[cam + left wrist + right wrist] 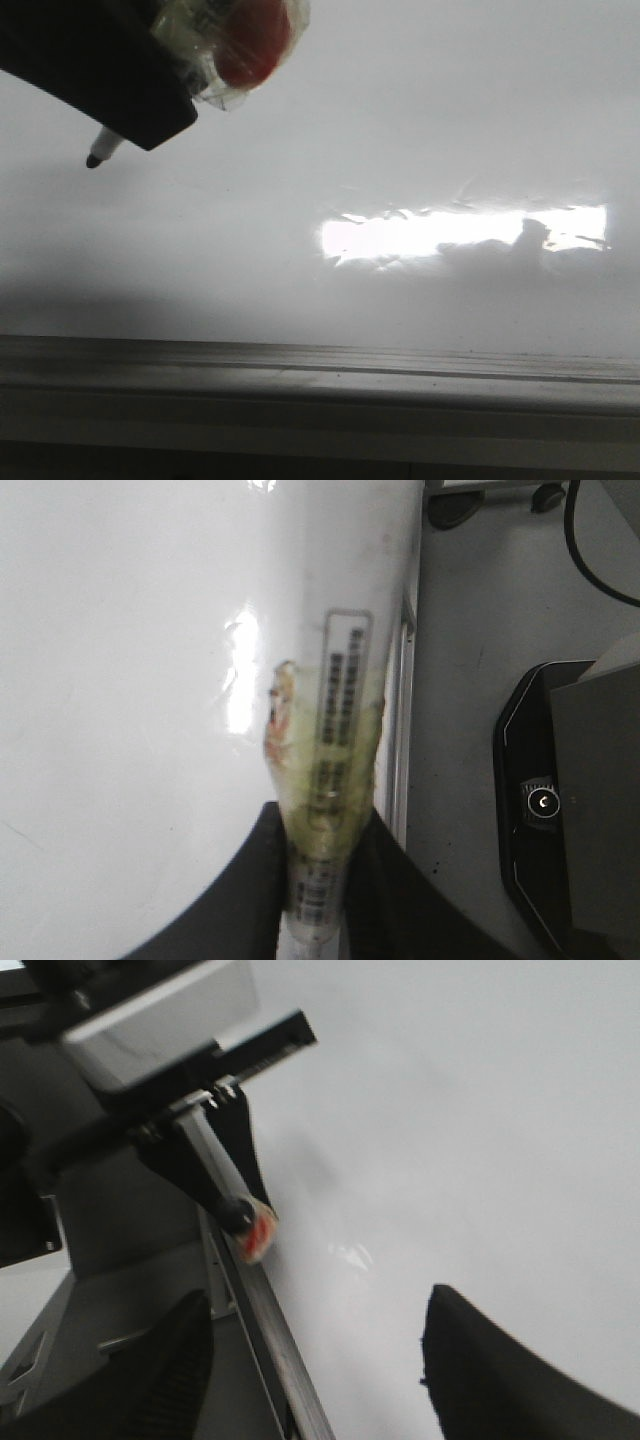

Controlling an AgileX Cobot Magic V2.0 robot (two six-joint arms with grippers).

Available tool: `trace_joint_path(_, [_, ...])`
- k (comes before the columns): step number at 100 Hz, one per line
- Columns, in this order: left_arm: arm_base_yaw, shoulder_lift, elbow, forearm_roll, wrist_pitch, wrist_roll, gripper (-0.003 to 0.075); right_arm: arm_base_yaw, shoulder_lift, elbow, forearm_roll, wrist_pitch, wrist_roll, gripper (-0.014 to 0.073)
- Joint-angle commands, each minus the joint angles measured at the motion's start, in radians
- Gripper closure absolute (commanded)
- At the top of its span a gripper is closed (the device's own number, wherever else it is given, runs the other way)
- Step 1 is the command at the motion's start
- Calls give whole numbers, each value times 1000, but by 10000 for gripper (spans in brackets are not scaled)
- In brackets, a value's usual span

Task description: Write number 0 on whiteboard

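Whiteboard (420, 120) upright, filling the front view, still blank: no number 0 visible anywhere. Left gripper (320, 880) clenched around a taped marker (335, 740), tip (93, 159) angled boardward, likely poised for writing. Right gripper (310, 1350) spread apart, grasping nothing.
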Motion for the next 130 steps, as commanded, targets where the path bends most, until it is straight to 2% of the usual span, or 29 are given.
trace_joint_path(1, [-15, -23, -34, 5, -40, 8, 740, 79, 63, -79, 61, -22, -50, 181])
trace_joint_path(15, [-15, -23, -34, 6, -40, 8, 740, 228, 158, -94, -30, -65, -50, 181])
trace_joint_path(23, [-15, -25, -34, 6, -40, 8, 740, 305, 198, -94, -109, -140, -50, 181])
trace_joint_path(38, [-15, -31, -34, 6, -40, 8, 740, 394, 268, -94, -118, -272, -48, 181])
trace_joint_path(94, [-15, -31, -34, 6, -5, 10, 740, 407, 436, -94, -97, -330, -48, 186])
trace_joint_path(115, [-15, -31, -34, 6, -3, 10, 740, 407, 461, -94, -96, -324, -48, 282])
trace_joint_path(130, [-15, -31, -34, 6, -2, 10, 740, 407, 463, -94, -96, -324, -48, 298])
